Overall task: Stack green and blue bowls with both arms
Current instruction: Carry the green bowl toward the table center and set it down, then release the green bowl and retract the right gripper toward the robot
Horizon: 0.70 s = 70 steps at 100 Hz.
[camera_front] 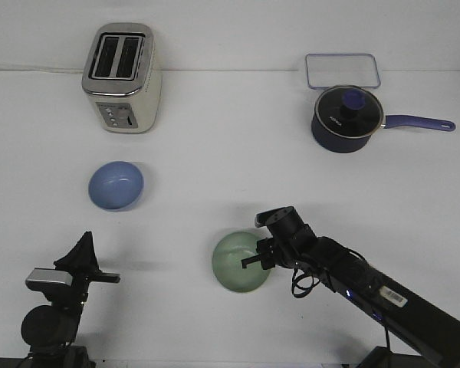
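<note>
The pale green bowl [236, 264] sits upright on the white table, front centre. My right gripper [256, 259] is at the bowl's right rim, with one black finger [251, 262] reaching over the inside of the bowl; its other finger is hidden, so I cannot tell whether it grips the rim. The light blue bowl [116, 185] sits upright at mid left, on its own. My left gripper [83, 247] stands at the front left, pointing up, its fingers together and empty, well in front of the blue bowl.
A cream and silver toaster [123, 77] stands at the back left. A dark navy saucepan [346, 117] with lid and long handle [422, 122] stands at the back right, with a clear rectangular container [343, 70] behind it.
</note>
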Each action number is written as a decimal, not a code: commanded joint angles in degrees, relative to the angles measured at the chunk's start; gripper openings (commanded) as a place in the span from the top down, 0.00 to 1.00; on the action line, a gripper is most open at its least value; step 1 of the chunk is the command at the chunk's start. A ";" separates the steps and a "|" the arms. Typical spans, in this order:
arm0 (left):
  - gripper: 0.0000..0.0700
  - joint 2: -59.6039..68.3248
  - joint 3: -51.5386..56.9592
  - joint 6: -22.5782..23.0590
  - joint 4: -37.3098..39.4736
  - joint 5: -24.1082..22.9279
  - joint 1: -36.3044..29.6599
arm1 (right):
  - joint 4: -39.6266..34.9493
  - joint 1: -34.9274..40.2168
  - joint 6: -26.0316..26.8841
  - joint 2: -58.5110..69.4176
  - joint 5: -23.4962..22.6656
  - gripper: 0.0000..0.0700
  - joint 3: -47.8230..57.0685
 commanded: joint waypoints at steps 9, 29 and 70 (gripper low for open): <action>0.98 -0.09 -1.09 0.90 0.59 0.02 0.07 | 1.05 0.44 0.61 1.90 0.00 0.86 0.37; 0.98 -0.09 -1.09 0.90 0.59 0.02 0.07 | 1.79 0.44 0.15 1.51 -1.49 0.55 0.42; 0.98 -0.09 -1.09 0.90 0.59 0.02 0.07 | 2.75 -2.86 -5.86 -13.53 0.92 0.49 1.66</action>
